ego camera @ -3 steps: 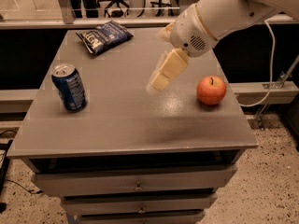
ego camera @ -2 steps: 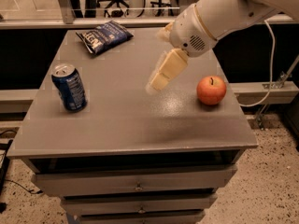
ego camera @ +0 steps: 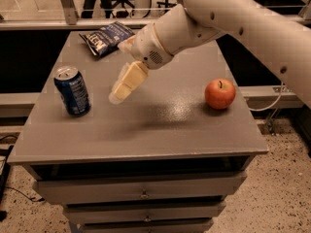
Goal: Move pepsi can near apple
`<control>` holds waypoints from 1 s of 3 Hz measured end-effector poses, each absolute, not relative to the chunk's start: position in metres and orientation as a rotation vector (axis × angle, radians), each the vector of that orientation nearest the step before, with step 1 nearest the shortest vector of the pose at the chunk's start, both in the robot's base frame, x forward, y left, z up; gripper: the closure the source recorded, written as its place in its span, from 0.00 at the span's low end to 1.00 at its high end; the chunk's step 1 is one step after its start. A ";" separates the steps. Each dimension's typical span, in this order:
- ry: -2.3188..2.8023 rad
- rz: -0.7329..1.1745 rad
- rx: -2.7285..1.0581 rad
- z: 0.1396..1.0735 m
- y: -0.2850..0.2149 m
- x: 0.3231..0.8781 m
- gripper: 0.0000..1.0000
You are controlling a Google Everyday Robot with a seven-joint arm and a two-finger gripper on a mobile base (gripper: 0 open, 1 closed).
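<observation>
The pepsi can (ego camera: 72,91) is blue with a silver top and stands upright near the left edge of the grey table (ego camera: 146,130). The red-orange apple (ego camera: 220,93) sits near the right edge, far from the can. My gripper (ego camera: 124,84) hangs over the middle-left of the table, pointing down and to the left. It is a short way right of the can, holds nothing that I can see, and does not touch the can. The white arm (ego camera: 233,18) reaches in from the upper right.
A dark blue crinkly snack bag (ego camera: 107,37) lies at the back left of the table. Drawers (ego camera: 141,193) sit under the tabletop. A railing and chair legs show behind the table, and a cable runs along the floor at the left.
My gripper has moved left across the table, away from the apple and closer to the can. The can, apple and bag have not moved.
</observation>
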State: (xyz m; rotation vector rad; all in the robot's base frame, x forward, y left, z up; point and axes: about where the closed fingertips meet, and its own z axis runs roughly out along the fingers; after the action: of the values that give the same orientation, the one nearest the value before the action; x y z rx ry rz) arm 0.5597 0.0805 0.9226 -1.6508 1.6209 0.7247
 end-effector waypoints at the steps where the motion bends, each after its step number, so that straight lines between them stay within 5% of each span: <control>1: 1.538 0.830 -1.673 0.913 0.126 0.562 0.00; 3: 1.386 0.995 -1.681 0.896 0.199 0.554 0.02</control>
State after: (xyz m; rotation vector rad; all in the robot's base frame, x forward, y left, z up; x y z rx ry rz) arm 0.5543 0.1985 0.8962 -1.6815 1.3860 0.9947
